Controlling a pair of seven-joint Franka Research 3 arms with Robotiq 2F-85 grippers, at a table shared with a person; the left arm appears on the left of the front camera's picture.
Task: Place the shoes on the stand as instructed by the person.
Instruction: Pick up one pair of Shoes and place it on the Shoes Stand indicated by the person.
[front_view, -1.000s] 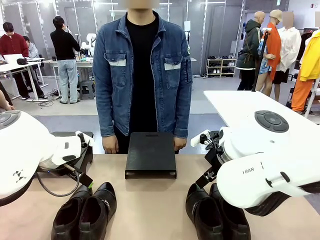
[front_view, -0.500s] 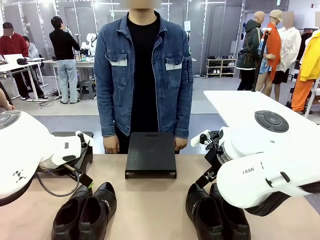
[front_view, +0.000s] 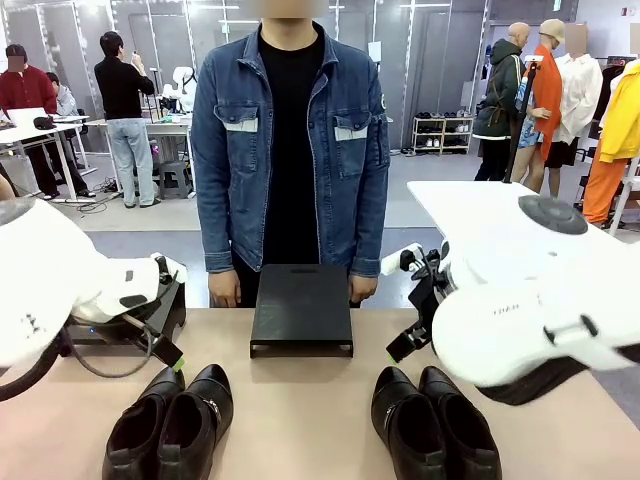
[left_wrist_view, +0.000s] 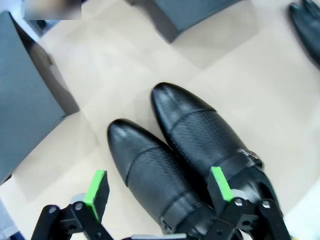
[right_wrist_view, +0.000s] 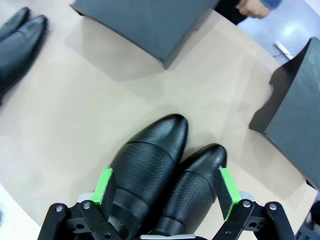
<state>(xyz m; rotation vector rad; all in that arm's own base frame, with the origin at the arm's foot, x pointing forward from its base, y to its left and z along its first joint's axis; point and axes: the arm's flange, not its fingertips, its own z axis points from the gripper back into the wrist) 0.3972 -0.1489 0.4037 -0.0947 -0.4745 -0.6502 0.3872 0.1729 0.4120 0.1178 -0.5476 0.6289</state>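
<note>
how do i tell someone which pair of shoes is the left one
Start at the black stand at the far edge of the table, in front of the person. Two black pairs sit nearer the robot; the pair you mean is on the robot's left. Like the pair on the right, its shoes have a strap across the top.
</note>
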